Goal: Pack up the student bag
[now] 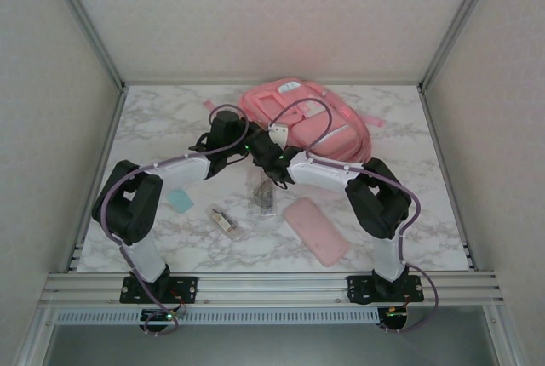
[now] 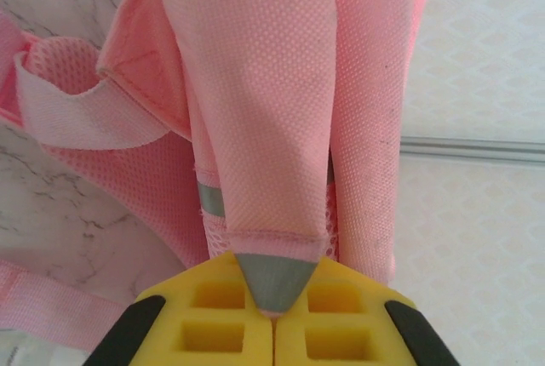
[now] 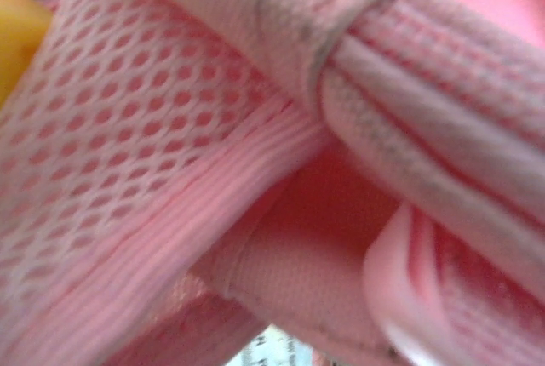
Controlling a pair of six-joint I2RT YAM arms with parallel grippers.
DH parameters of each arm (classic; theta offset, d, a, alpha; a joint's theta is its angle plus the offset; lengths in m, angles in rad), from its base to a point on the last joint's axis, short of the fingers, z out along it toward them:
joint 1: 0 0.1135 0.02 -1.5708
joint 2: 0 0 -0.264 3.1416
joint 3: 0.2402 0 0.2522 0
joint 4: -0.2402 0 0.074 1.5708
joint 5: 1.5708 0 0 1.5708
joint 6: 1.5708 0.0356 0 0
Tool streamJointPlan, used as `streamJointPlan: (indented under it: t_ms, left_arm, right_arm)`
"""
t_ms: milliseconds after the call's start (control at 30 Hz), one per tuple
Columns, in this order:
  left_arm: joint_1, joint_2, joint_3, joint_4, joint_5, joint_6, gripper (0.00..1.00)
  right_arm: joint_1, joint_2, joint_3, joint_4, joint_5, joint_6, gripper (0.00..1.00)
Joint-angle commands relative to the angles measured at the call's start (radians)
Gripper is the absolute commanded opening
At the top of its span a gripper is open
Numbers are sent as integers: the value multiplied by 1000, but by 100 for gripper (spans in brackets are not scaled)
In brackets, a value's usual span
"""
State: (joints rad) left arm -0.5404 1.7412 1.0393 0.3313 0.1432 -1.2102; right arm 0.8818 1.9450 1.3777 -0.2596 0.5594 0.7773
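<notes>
The student bag, a big pink backpack with white trim, lies at the back middle of the table. At its near left edge my left gripper is shut, its yellow pads pinching a grey-tipped pink fabric tab of the bag. My right gripper sits right beside it at the same edge of the bag. Pink mesh and ribbed fabric of the bag press close to the right wrist camera, hiding the right fingers, so their state is unclear.
On the marble table in front of the bag lie a clear packet, a small bottle, a flat teal piece and a pink pencil case. Frame posts and walls enclose the table.
</notes>
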Motion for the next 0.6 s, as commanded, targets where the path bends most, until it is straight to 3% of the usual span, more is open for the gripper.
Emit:
streamJointPlan:
  t_ms: [0, 167, 300, 433, 533, 567]
  left_arm:
    - [-33, -98, 16, -1, 59, -20, 0]
    - [-44, -100, 24, -9, 51, -21, 0]
    - [-57, -106, 15, -16, 55, -24, 0]
    - [-61, -112, -3, -24, 46, -26, 0]
    - [-60, -108, -13, -21, 36, -27, 0]
    - [-58, -104, -12, -20, 34, -25, 0]
  right_arm:
    - [-30, 5, 41, -54, 251, 0, 57]
    - [-38, 6, 44, -21, 264, -35, 56]
    - [-41, 41, 89, -18, 306, -25, 48]
    - [-48, 39, 83, 51, 289, -37, 29]
    - [-56, 15, 52, 120, 238, -68, 0]
    - [-58, 4, 35, 141, 226, -76, 0]
